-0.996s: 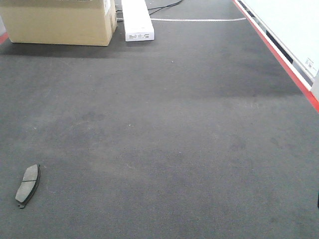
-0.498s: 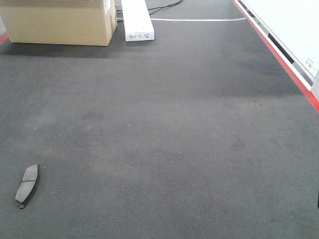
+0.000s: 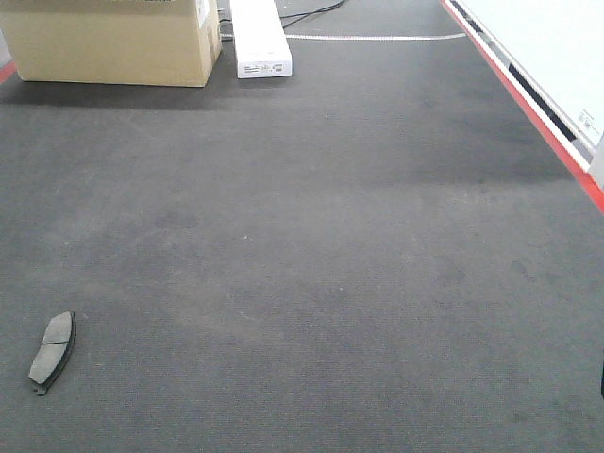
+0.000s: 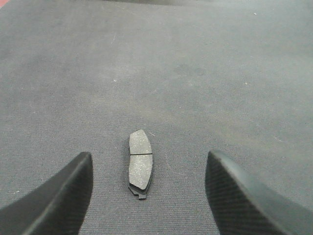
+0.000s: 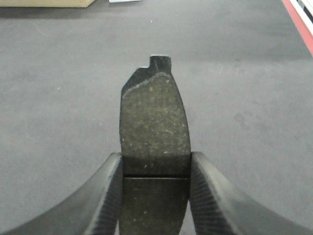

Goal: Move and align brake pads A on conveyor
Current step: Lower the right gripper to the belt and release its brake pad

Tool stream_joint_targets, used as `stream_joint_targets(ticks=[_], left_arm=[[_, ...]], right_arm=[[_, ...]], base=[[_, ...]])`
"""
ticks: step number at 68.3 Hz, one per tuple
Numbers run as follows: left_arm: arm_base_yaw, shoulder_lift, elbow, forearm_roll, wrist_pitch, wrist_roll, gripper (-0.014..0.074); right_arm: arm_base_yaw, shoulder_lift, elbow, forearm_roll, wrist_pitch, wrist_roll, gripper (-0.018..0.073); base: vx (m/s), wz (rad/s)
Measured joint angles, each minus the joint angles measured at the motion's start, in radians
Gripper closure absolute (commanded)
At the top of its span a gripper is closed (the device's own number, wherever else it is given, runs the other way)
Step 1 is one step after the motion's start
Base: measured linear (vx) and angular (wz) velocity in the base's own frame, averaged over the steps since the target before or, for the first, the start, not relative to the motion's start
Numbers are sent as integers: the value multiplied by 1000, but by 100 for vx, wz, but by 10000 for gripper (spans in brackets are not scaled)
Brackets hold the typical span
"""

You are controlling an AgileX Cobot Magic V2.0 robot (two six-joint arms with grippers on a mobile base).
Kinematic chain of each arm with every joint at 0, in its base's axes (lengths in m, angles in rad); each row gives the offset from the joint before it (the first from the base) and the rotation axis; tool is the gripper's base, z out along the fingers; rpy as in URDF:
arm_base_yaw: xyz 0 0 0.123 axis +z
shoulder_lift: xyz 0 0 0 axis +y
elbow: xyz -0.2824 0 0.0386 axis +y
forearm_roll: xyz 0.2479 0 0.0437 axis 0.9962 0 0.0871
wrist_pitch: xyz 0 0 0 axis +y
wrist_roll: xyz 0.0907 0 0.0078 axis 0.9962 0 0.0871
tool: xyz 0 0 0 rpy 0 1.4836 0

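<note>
One brake pad (image 3: 53, 350) lies flat on the dark conveyor (image 3: 311, 236) at the near left, its long axis running away from me. In the left wrist view this brake pad (image 4: 141, 162) rests on the belt between the wide-apart fingers of my open left gripper (image 4: 148, 166), touching neither finger. My right gripper (image 5: 155, 161) is shut on a second brake pad (image 5: 154, 125), held above the conveyor (image 5: 244, 73) with its tabbed end pointing forward. Neither gripper shows in the front view.
A cardboard box (image 3: 113, 42) and a white rectangular unit (image 3: 259, 38) stand at the far left end of the belt, with cables behind them. A red stripe (image 3: 528, 109) runs along the right edge, beside a white surface (image 3: 557, 47).
</note>
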Motion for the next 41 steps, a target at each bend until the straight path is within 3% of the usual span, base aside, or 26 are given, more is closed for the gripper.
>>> stream_joint_targets(ticks=[13,41], left_arm=[[0,0,0,0,0,0,136],[0,0,0,0,0,0,136]], right_arm=[[0,179,-73,0,71,5,556],[0,819,-342,4,125,10,546]], base=[[0,0],[0,0]])
